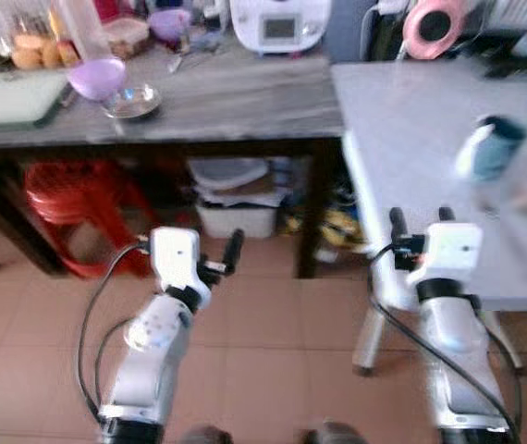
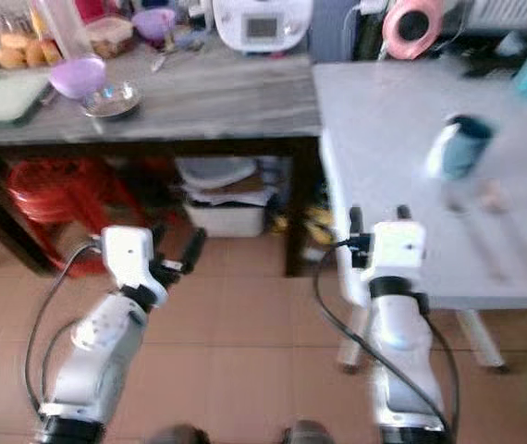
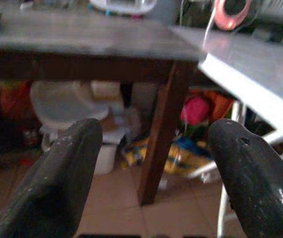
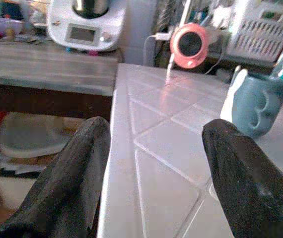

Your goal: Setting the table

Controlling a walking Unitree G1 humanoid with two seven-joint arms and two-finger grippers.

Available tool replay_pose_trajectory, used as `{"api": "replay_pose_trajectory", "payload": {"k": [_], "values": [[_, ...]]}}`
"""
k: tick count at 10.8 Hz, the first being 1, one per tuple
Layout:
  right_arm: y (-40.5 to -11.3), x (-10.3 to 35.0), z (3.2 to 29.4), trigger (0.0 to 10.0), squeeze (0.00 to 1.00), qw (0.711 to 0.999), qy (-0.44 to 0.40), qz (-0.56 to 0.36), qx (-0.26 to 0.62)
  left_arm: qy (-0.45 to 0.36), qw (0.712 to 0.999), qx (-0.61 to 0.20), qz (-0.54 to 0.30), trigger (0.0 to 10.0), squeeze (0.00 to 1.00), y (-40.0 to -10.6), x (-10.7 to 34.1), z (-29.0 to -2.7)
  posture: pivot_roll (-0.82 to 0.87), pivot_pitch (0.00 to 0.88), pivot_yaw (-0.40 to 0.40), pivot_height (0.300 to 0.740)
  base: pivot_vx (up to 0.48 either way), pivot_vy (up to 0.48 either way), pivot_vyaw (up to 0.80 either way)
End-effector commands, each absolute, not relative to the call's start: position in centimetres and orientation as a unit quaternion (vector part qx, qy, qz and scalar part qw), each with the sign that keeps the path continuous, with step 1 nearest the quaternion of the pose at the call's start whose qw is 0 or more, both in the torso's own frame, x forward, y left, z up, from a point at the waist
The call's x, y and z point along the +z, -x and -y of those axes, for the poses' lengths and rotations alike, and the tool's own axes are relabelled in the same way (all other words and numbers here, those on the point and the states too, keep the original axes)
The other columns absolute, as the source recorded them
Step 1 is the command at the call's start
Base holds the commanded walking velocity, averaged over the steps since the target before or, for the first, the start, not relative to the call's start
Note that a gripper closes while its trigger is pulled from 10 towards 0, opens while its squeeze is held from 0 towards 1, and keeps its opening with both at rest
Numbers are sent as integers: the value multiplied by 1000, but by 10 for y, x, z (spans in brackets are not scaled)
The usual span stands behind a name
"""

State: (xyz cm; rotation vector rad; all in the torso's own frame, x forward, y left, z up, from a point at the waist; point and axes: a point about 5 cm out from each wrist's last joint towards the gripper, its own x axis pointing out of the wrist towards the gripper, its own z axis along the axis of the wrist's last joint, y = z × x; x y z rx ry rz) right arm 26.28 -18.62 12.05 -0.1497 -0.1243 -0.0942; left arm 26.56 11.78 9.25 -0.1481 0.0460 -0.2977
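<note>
While both grippers stood wide apart and empty, the blue mug (image 1: pixel 491 146) sat on the white table (image 1: pixel 411 120) at one o'clock from the right gripper (image 1: pixel 422 220)

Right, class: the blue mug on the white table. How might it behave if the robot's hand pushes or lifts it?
The blue mug looks rigid, probably ceramic, so likely fragile if dropped. It stands upright on the smooth tiled white table, so a low push would probably slide it, a high one might tip it. The open right hand may find its rounded, glossy body slippery.
</note>
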Motion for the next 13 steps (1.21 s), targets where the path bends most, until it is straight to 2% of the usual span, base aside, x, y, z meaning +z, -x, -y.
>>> {"api": "replay_pose_trajectory", "payload": {"k": [1, 6, 11, 13], "values": [[-265, 123, 182, 10000, 0, 995, 71, 68, -35, 69, 987, -145, -17, 10000, 0, -268, 96, -120, -100, 64, 65, 740, 0, -375, 0], [-271, 127, 174, 10000, 0, 994, 75, 79, -16, 61, 988, -143, -18, 10000, 0, -269, 95, -122, -92, 58, 66, 740, 58, -403, 0], [-275, 132, 176, 10000, 0, 994, 74, 84, -15, 46, 989, -141, -23, 10000, 0, -268, 93, -125, -87, 72, 79, 740, 0, 0, 0], [-276, 131, 177, 10000, 0, 994, 74, 83, -17, 44, 989, -143, -25, 10000, 0, -265, 92, -125, -83, 77, 80, 740, 246, 0, 0]]}}
